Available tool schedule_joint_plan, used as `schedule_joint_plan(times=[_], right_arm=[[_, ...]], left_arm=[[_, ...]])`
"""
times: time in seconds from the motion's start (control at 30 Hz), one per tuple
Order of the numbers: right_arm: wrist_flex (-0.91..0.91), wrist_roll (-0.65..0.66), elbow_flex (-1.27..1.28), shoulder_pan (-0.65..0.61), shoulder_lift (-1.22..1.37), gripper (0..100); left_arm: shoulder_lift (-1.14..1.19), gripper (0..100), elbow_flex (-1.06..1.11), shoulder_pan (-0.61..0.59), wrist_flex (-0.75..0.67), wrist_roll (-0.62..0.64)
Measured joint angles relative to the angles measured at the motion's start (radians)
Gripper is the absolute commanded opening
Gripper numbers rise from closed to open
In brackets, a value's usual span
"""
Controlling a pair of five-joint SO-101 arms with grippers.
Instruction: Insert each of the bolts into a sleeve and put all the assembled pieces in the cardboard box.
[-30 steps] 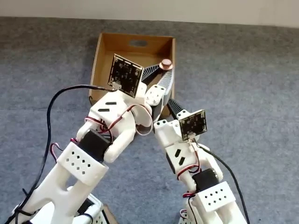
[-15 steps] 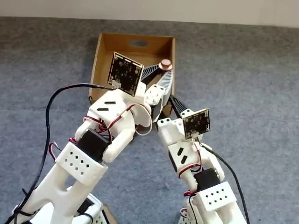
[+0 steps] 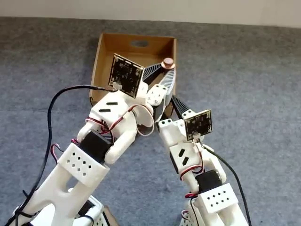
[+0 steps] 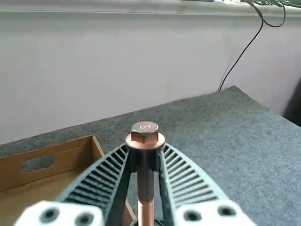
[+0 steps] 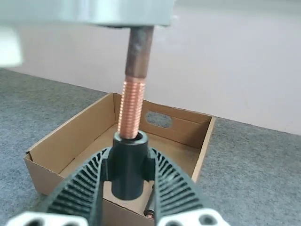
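The left gripper (image 4: 145, 154) is clamping the bolt (image 4: 145, 136) just under its hexagonal head, its fingers (image 4: 110, 172) drawn in tight on both sides of the shank. The bolt is standing upright, head up, with its threaded end pointing down. In the high view the bolt head (image 3: 167, 63) is sitting above the right side of the box (image 3: 131, 44), close to that wall, and the left gripper (image 3: 164, 70) is reaching in over the box's near edge.

The right gripper (image 5: 128, 165) is holding the sleeve (image 5: 127, 176), a black tube, upright between its fingers (image 5: 89, 176), which are pressing against both of its sides. The sleeve is hanging directly under the bolt, and the copper thread (image 5: 130, 108) is entering the sleeve's top opening; how deep it is going cannot be told. Both pieces are hovering above the near part of the box (image 5: 70, 143), clear of its floor.

A dark, tube-shaped piece with a bit of copper at its end is lying on the box floor behind the right fingers, too hidden to identify. The box is resting on the grey counter (image 3: 244, 84), open side up, with an oval handle cutout (image 5: 158, 119) in its far wall.
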Motion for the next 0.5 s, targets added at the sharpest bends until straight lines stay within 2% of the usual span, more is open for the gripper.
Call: schedule_joint_plan(times=[0.27, 0.5], right_arm=[[0.000, 0.000, 0.000, 0.000, 0.000, 0.7], [0.000, 0.000, 0.002, 0.005, 0.002, 0.7]], left_arm=[[0.006, 1, 0.000, 0.000, 0.000, 0.000], [0.141, 1, -0.023, -0.003, -0.006, 0.000]])
